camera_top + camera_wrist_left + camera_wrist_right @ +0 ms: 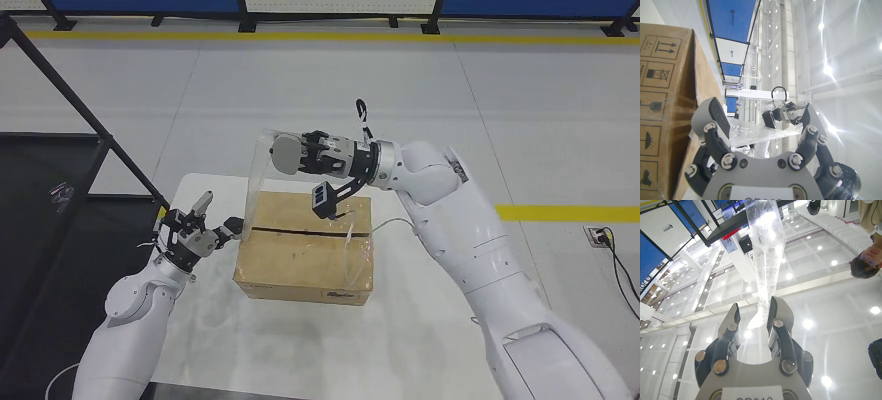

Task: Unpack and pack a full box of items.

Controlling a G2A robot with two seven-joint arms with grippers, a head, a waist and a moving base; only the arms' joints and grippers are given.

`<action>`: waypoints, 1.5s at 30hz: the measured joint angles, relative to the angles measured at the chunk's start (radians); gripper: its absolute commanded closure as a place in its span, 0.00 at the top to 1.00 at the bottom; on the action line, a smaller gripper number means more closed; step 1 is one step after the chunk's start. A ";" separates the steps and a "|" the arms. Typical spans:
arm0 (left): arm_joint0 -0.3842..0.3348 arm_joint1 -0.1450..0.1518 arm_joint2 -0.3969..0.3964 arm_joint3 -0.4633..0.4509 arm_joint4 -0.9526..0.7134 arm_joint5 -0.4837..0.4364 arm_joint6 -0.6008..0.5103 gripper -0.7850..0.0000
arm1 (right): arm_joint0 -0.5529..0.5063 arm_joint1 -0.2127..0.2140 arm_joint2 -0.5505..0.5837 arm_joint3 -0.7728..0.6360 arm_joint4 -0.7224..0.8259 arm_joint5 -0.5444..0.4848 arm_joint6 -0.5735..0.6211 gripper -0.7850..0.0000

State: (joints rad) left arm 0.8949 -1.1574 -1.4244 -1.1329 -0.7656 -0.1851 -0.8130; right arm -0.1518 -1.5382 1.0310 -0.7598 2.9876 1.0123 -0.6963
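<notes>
A closed cardboard box stands on the white table. Clear plastic film rises from around the box to my right gripper, held high over the box's far edge. The right gripper's fingers are drawn in around a twisted strip of the film, which lies against one pad. My left gripper sits open, holding nothing, close beside the box's left side. From there the film shows stretched toward the right gripper.
A black frame and dark surface stand to the left of the table. Bare white tabletop lies in front of and to the right of the box. The floor beyond has yellow lines.
</notes>
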 measured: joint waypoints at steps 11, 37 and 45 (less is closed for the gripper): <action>0.004 -0.003 0.017 -0.014 0.021 -0.003 -0.005 1.00 | 0.004 0.030 -0.037 0.022 -0.105 0.000 0.116 0.43; -0.012 -0.014 0.051 -0.010 0.051 0.001 0.016 1.00 | 0.035 0.100 -0.185 0.081 -0.473 0.000 0.635 0.38; -0.006 -0.015 0.049 -0.020 0.057 -0.001 0.015 1.00 | 0.048 0.112 -0.227 0.112 -0.569 0.000 0.806 0.39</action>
State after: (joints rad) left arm 0.8887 -1.1721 -1.3758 -1.1532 -0.7082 -0.1857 -0.7979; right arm -0.1033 -1.4260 0.8040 -0.6479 2.4181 1.0123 0.1099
